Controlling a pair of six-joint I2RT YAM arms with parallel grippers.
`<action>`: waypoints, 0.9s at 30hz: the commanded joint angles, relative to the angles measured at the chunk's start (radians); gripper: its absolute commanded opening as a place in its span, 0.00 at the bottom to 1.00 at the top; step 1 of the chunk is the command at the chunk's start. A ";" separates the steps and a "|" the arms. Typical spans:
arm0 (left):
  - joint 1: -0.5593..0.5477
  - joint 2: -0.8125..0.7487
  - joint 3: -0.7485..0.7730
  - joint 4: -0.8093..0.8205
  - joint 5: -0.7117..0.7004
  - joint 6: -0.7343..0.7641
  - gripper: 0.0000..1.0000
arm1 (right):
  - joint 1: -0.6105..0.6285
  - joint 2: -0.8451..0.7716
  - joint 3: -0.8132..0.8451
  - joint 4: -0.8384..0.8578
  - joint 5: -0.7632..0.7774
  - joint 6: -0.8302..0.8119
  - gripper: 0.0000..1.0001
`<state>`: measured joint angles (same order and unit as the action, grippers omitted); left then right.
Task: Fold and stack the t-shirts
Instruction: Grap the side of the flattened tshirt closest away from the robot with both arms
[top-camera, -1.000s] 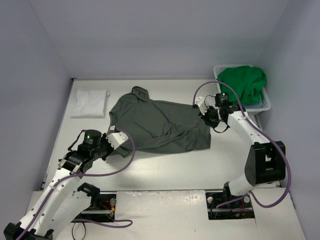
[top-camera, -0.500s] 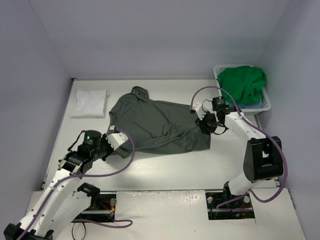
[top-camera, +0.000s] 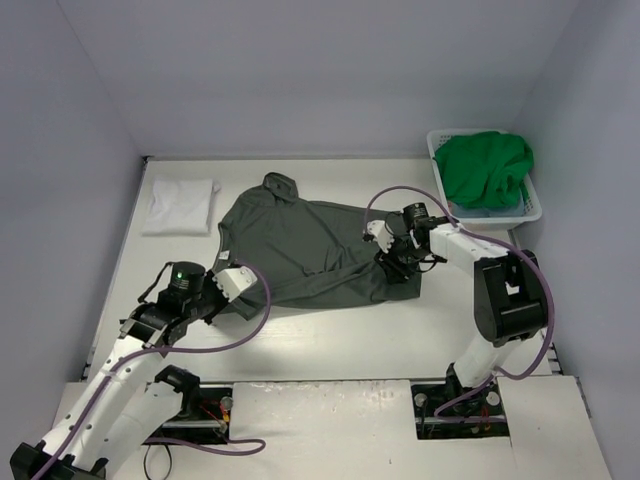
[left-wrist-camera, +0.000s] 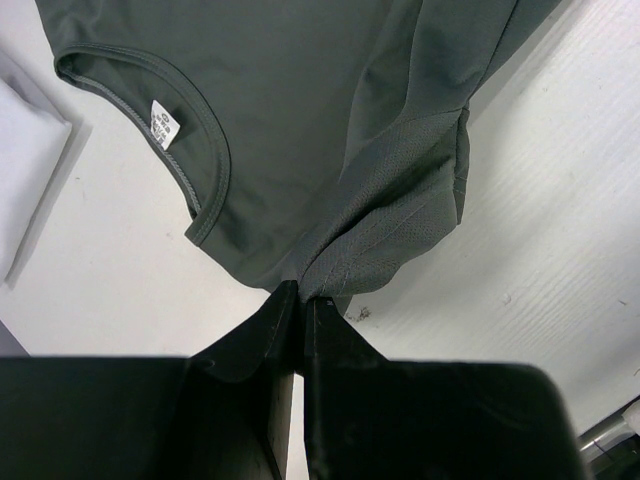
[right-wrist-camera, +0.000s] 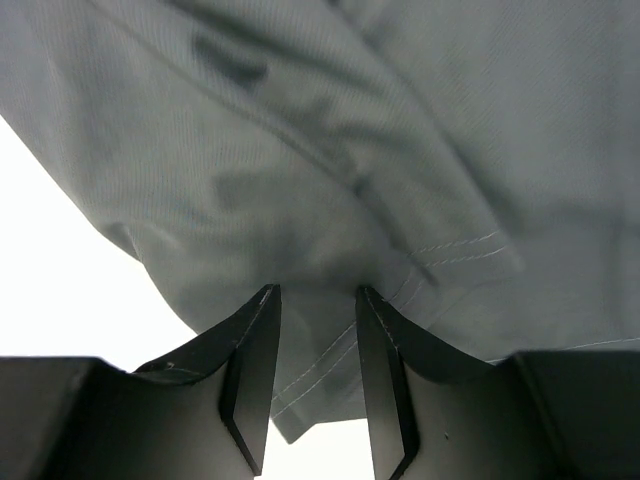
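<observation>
A dark grey t-shirt (top-camera: 310, 250) with a collar lies spread out in the middle of the table. My left gripper (top-camera: 230, 298) is at its near left corner. In the left wrist view the left gripper (left-wrist-camera: 302, 295) is shut on a fold of that grey cloth (left-wrist-camera: 380, 230). My right gripper (top-camera: 392, 262) is over the shirt's right side. Seen from the right wrist, the right gripper (right-wrist-camera: 318, 292) is open, with the stitched hem (right-wrist-camera: 330, 370) lying between its fingers. A folded white t-shirt (top-camera: 180, 205) rests at the back left. A bright green t-shirt (top-camera: 487, 168) fills the basket.
The white plastic laundry basket (top-camera: 533, 207) stands at the back right corner, with a strip of light blue cloth (top-camera: 488, 212) under the green shirt. Grey walls close the table on three sides. Bare white tabletop (top-camera: 330, 335) runs between the shirt and the arm bases.
My right gripper has moved left and nearer, from the shirt's right edge onto the shirt, and its jaws have opened. The left arm has stayed put, still holding the corner.
</observation>
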<state>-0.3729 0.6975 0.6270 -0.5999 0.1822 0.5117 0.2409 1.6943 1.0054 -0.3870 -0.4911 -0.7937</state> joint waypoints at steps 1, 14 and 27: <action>0.006 0.003 0.020 0.052 0.000 -0.016 0.00 | 0.017 -0.016 0.074 0.010 -0.021 0.017 0.33; 0.006 0.000 0.016 0.052 0.003 -0.022 0.00 | 0.023 0.016 0.121 0.011 -0.010 0.005 0.36; 0.014 0.007 0.025 0.046 0.010 -0.024 0.00 | 0.023 0.091 0.133 0.030 -0.012 -0.013 0.36</action>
<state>-0.3653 0.6975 0.6239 -0.5938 0.1829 0.4965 0.2569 1.7878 1.0958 -0.3672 -0.4904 -0.7906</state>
